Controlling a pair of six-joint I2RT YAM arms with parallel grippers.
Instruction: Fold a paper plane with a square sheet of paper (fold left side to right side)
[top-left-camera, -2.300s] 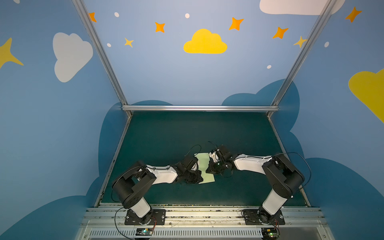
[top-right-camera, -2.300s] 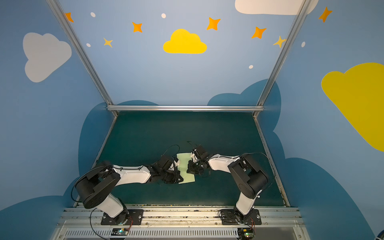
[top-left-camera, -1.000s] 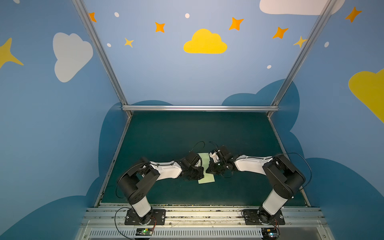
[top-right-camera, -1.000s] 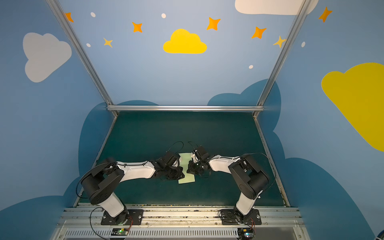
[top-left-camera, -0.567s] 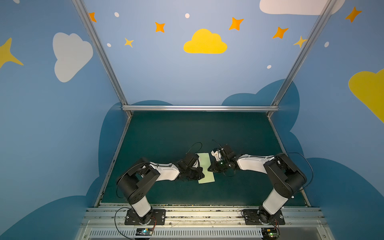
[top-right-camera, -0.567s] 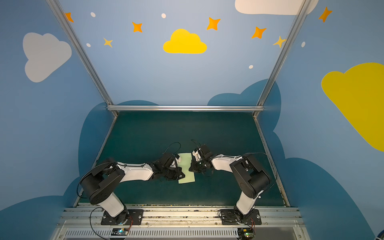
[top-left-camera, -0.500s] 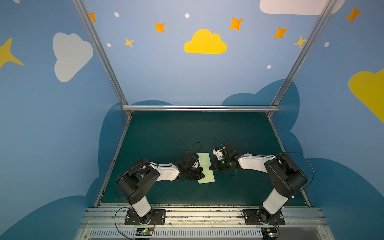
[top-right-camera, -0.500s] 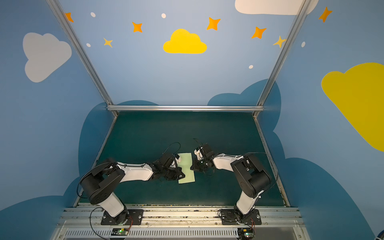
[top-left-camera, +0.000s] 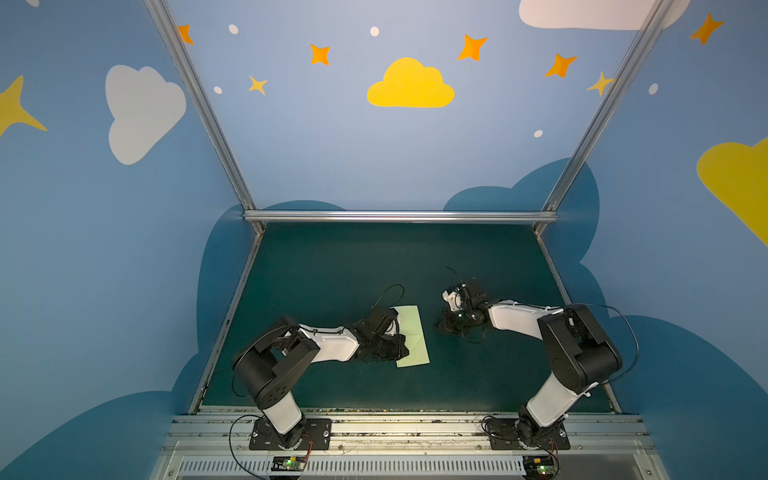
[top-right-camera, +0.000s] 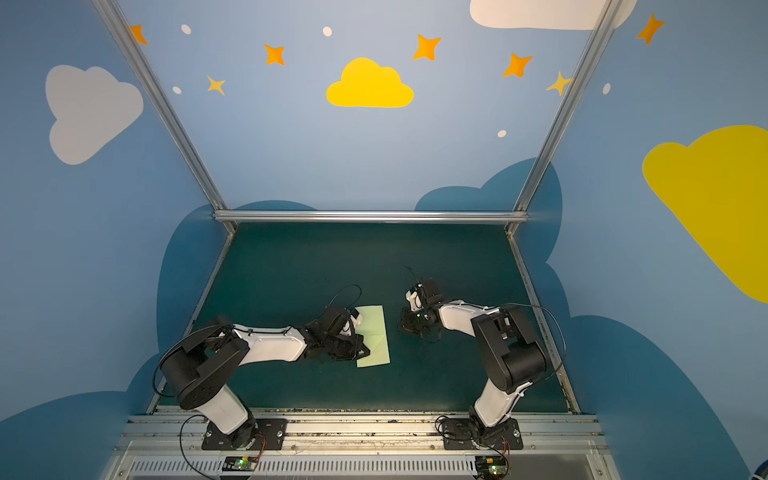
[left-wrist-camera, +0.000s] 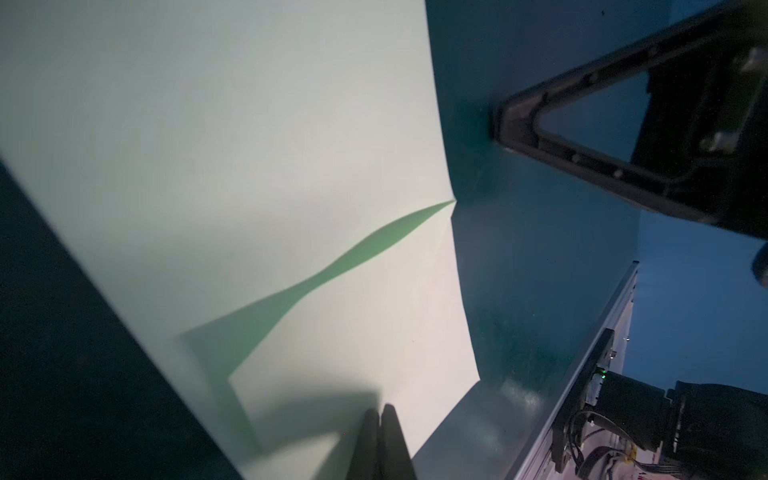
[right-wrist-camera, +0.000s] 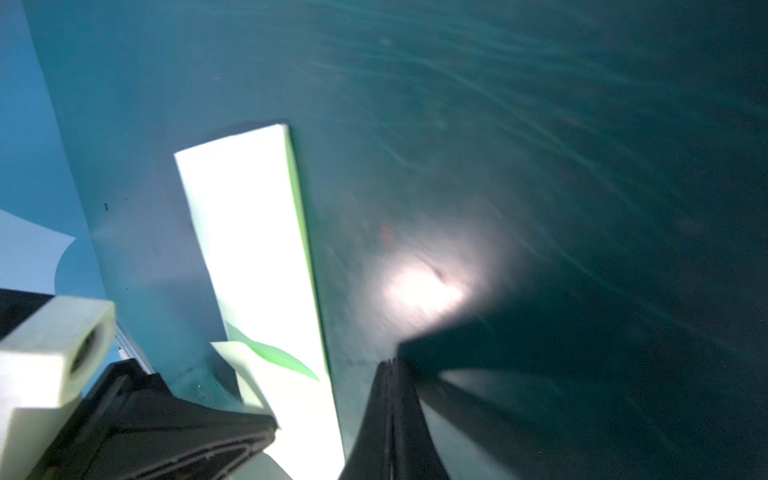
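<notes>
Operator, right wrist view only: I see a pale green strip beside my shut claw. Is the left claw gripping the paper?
Observer: No; the left wrist view shows the left claw shut, tips over the paper near a corner.
Operator: Overall shape?
Observer: In both top views, a narrow rectangle lying on the mat, not yet pointed.
Operator: From above, is my claw clear of it?
Observer: Yes; a top view shows bare mat between the right claw and the paper's right edge.
</notes>
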